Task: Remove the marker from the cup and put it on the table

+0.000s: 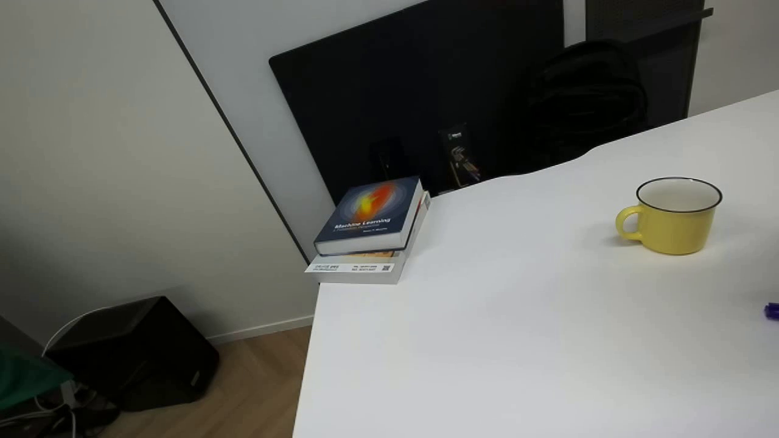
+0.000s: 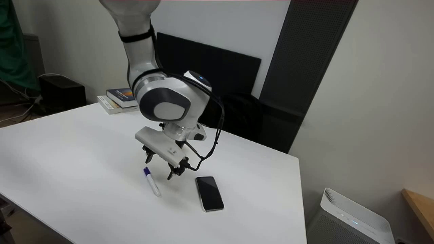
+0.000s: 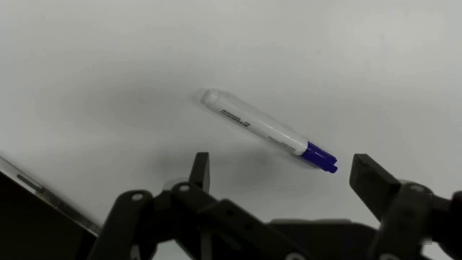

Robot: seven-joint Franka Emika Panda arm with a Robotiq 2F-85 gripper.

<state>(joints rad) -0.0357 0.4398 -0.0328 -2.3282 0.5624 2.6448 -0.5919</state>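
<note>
The black two-fingered hand (image 2: 158,170) hangs wide near the white, indigo-capped marker (image 3: 271,130) on the white counter (image 2: 254,176). A flat black phone (image 2: 209,194) lies nearby, a yellow dark-rimmed mug (image 1: 677,231) farther off; behind, perhaps a dark backpack (image 1: 587,100).

An office or research lab, which one is unclear: a white table (image 2: 84,176) under the pincer (image 2: 158,170), a phone (image 2: 210,194) near it, and well beyond it stacked books (image 1: 370,216), the top one titled Machine Learning.

The words "Machine Learning" stand in white on the dark blue upper book (image 1: 369,216).
</note>
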